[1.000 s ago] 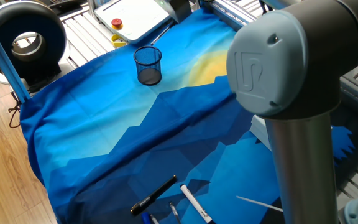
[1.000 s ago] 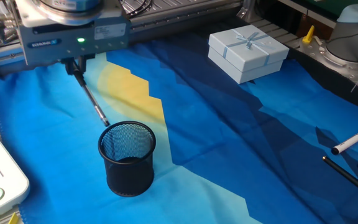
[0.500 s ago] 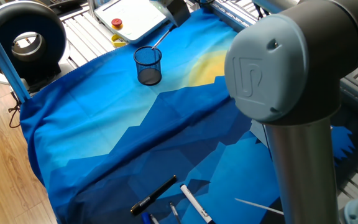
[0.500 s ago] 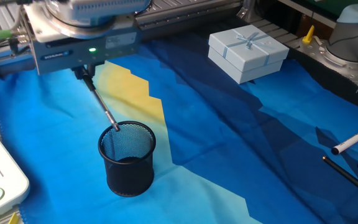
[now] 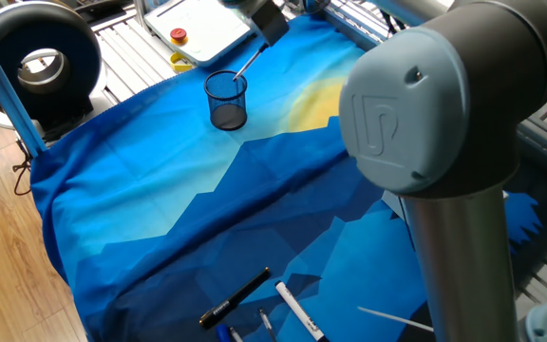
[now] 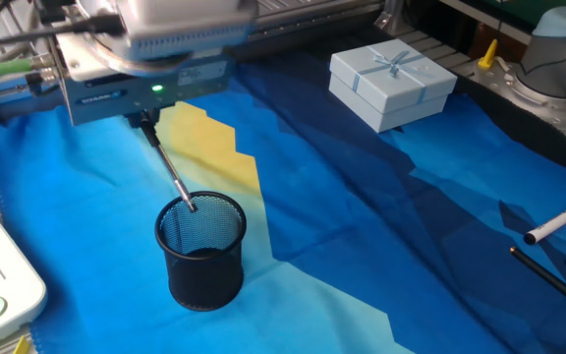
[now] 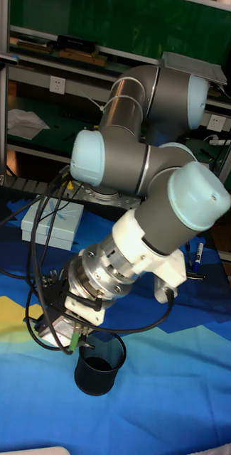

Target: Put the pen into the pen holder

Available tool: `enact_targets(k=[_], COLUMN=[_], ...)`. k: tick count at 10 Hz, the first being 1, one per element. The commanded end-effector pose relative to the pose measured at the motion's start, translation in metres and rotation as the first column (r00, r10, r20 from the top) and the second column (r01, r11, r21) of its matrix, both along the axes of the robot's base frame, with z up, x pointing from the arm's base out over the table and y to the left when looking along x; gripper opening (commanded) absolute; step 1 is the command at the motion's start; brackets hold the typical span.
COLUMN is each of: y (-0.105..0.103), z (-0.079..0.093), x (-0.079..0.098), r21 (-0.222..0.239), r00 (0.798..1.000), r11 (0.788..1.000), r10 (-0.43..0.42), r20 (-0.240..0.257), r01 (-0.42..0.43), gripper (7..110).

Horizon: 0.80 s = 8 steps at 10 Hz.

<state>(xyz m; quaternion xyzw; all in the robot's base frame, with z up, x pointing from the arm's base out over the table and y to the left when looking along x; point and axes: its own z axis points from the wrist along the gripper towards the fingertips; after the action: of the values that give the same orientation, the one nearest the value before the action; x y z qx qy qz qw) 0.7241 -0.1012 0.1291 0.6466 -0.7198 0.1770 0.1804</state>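
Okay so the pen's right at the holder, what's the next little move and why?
Probably ease the gripper down and slightly forward: it holds the pen tilted, its lower tip just over the rim of the pen holder, not yet deep enough to release safely.

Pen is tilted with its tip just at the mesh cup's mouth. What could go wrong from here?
1. The pen hangs slanted from the end effector, low end at the rim of the pen holder. Dropped now, it may strike the rim and fall on the cloth.
2. Pushing down along this slant could tip the cup, which looks light.
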Motion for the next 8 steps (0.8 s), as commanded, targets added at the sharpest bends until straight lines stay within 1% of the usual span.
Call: enact_targets(k=[1, 2, 3, 5, 7, 8], y=[0.010, 0.009, 0.009, 0.008, 0.005, 0.007], z=[-0.003, -0.002, -0.003, -0.001, 0.006, 0.010], x=[-0.006, -0.009, -0.011, -0.011, -0.014, -0.017], r21=[-0.053, -0.093, -0.118, -0.142, -0.193, -0.202], r00=[0.999, 0.999, 0.999, 0.999, 0.999, 0.999], r11=[0.998, 0.995, 0.992, 0.989, 0.980, 0.978], r10=[-0.041, -0.046, -0.049, -0.043, -0.041, -0.047], r20=[-0.004, -0.007, -0.003, 0.001, 0.011, 0.021], r01=[0.040, 0.045, 0.049, 0.043, 0.042, 0.050], gripper=[7, 7, 7, 7, 7, 7])
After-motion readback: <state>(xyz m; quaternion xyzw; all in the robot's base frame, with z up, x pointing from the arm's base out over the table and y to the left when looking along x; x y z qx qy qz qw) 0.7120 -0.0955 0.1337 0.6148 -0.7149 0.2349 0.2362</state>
